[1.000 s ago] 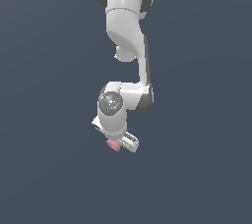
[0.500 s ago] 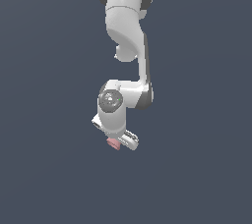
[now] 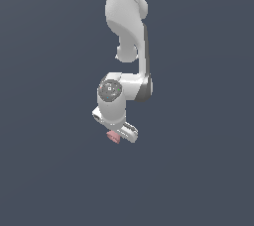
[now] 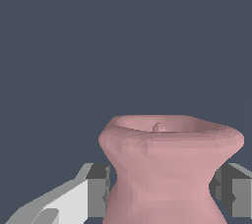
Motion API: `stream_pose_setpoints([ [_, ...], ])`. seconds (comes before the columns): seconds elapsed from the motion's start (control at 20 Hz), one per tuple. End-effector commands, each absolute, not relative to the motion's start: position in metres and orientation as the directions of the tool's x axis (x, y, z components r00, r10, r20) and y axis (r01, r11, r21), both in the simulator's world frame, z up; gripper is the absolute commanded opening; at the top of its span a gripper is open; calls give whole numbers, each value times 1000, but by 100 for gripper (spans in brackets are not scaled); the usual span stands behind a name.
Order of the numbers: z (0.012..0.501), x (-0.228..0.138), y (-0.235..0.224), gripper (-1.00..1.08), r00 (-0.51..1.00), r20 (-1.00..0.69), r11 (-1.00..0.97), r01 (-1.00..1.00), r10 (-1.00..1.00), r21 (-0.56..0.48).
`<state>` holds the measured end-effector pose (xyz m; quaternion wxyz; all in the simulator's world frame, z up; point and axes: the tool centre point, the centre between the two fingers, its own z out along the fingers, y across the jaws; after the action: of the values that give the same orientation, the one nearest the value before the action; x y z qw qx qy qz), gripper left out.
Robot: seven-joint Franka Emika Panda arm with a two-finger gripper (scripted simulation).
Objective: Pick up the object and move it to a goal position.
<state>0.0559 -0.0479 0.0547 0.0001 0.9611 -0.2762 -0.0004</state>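
The object [image 4: 165, 169] is a small matte pink spool with a narrow waist and a flared end. In the wrist view it fills the space between my two grey fingertips [image 4: 98, 188], which press on its waist from both sides. In the exterior view the object [image 3: 113, 137] peeks out just below the white hand, and my gripper [image 3: 118, 135] is shut on it, held in mid-air against the dark background. The lower end of the spool is hidden.
The white arm [image 3: 130, 31] reaches down from the top of the exterior view. Around it there is only a plain dark blue-grey background, with no table edge or other object in sight.
The arm and the held object have risen slightly in the exterior view. The grip on the object is unchanged.
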Motion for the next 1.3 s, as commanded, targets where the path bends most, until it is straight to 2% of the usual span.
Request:
stream_pose_setpoints([
  [0.0,59,43,-50,-100,847,0,-847,-531,-531,0],
  [0.8,94,-50,-66,-100,847,0,-847,-531,-531,-1],
  [1.25,107,-81,-73,-100,847,-1,-847,-531,-531,-1],
])
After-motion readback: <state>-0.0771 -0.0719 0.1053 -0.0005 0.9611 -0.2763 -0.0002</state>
